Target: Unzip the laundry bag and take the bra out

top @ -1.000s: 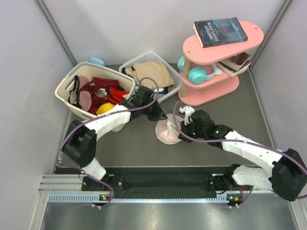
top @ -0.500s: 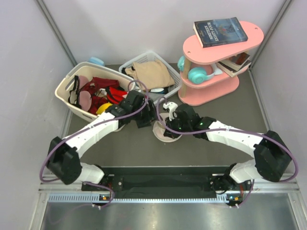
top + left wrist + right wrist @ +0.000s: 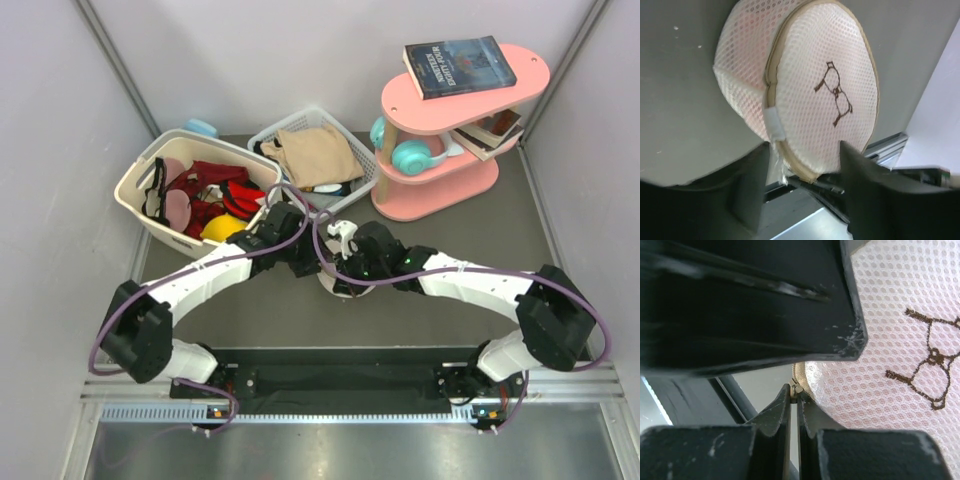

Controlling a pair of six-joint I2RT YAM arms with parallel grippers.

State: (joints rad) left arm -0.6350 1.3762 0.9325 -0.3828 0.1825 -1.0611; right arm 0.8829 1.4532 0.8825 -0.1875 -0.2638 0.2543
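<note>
Crowding the far left, a cream plastic laundry basket point(image 3: 150, 170) of red garments and a white wire-grid basket point(image 3: 268, 135) holding tan cloth stand just behind the arms. A pink two-tier shelf point(image 3: 445, 195) stands well apart at the far right. Bare dark grey table point(image 3: 260, 315) lies open toward the near edge.

The round cream-pink mesh laundry bag point(image 3: 810, 85) lies between the wrists, zip closed. The left gripper point(image 3: 805, 150) gapes, its fingers either side of the bag's lower rim. The right gripper point(image 3: 795, 390) is pinched tight on a small zip tab point(image 3: 794, 386).

A second ago the bag lay exposed further right — the left gripper was closed at its upper left edge.
</note>
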